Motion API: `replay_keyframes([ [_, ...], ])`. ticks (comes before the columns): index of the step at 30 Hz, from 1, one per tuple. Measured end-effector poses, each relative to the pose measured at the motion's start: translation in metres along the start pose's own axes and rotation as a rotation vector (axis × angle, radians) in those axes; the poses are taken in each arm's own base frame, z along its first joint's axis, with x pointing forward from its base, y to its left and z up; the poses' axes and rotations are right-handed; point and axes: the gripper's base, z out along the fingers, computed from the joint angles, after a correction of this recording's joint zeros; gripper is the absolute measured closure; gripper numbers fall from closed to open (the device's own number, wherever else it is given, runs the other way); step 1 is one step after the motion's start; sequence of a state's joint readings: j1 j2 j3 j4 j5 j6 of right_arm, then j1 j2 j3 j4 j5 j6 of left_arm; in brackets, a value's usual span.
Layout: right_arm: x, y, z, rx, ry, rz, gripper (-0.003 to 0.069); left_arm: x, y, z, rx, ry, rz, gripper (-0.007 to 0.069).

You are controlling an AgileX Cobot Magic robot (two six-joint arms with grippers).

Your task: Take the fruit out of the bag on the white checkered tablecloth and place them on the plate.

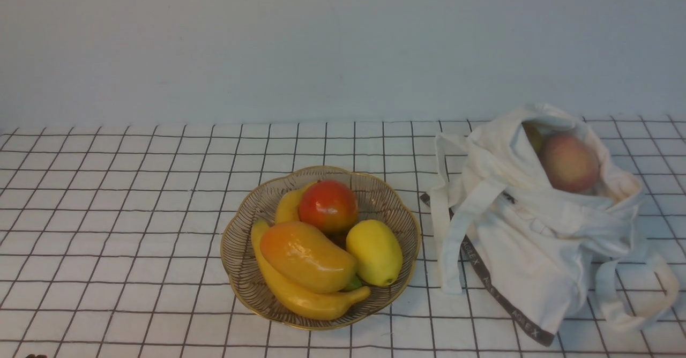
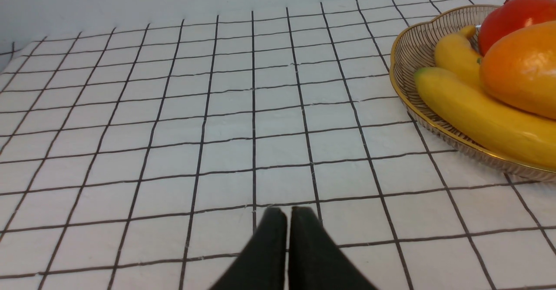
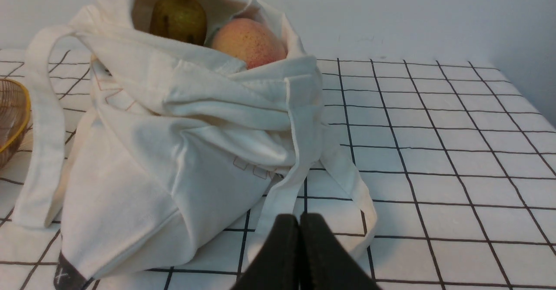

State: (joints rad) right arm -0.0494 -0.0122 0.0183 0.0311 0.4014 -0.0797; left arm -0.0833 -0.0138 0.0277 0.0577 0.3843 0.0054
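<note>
The plate (image 1: 244,272) at lower centre of the front view already holds several fruits, while a pinkish peach (image 1: 568,162) and a darker greenish fruit (image 3: 178,17) sit in the mouth of the bag (image 1: 530,240) at right. Both the left gripper (image 2: 289,214) and right gripper (image 3: 299,220) have their jaws closed on nothing, well above the cloth. The step in hand looks like another pick from the bag (probably the exposed peach), which calls for the right gripper to open and reach into the bag's mouth.

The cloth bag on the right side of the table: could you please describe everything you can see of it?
The bag is a soft off-white cloth tote, slumped and creased on the checkered tablecloth to the right of the plate. A dark grey strip with white lettering runs along one edge. Its long handles trail onto the cloth. The open mouth shows a pinkish-red peach and a darker greenish fruit inside.
</note>
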Motion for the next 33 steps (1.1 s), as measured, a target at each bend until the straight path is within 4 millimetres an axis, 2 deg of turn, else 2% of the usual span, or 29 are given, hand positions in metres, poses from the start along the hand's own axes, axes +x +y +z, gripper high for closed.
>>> replay_keyframes([
  [33, -0.0001, -0.0001, 0.0, 0.001, -0.001, 0.015, 0.0673, 0.0, 0.0, 0.0, 0.0, 0.0, 0.0, 0.0632],
])
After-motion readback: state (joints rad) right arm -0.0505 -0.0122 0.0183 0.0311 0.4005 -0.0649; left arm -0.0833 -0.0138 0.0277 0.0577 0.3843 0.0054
